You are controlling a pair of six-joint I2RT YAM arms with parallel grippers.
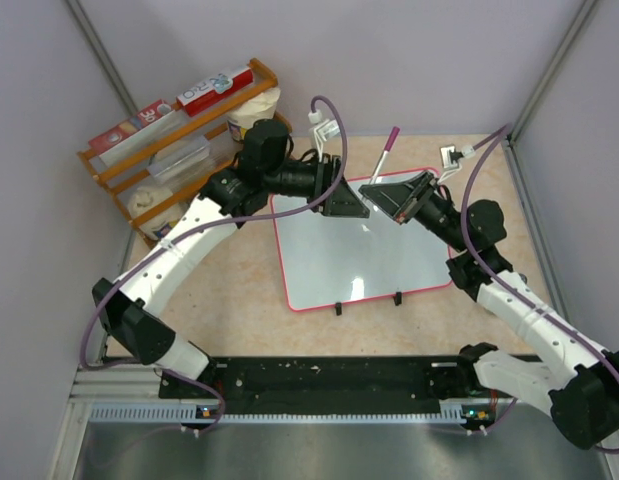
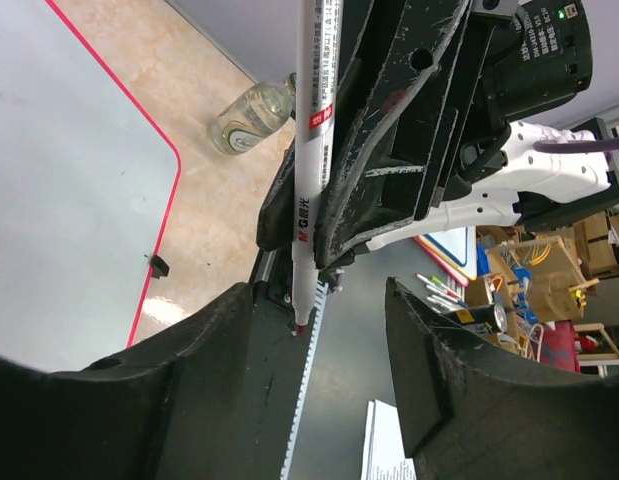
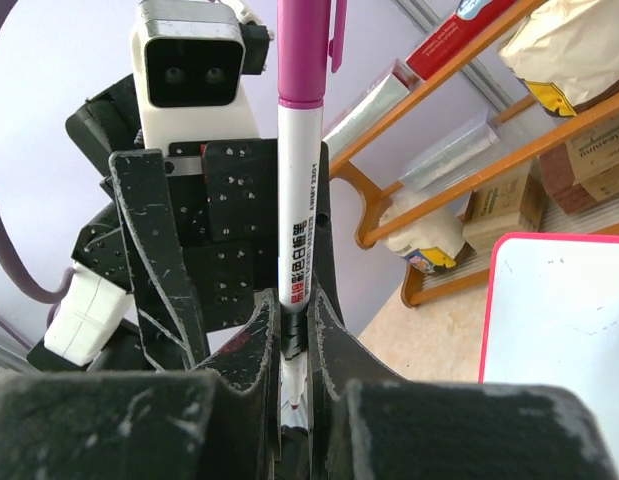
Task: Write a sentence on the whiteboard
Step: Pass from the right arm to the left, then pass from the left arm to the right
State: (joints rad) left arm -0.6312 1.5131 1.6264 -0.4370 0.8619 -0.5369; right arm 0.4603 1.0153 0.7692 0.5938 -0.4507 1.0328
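Your right gripper [image 3: 294, 335] is clamped tight on the marker [image 3: 297, 230], whose pink cap points away from the wrist. Your left gripper [image 2: 324, 330] faces it with jaws spread and holds nothing, and the marker's other end shows in the gap. Below both, the whiteboard [image 1: 359, 260] lies flat on the table [image 1: 239, 290], with a wooden rack [image 1: 169, 150] to its left.

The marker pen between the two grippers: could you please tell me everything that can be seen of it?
The marker pen is slim, with a white, plastic-looking barrel bearing red and black print and a magenta cap with a clip at its far end. The right gripper is shut on its lower barrel, holding it in the air near the far edge of the whiteboard, cap pointing away from the arms. The left gripper stands open close to its reddish tip, with no contact visible.
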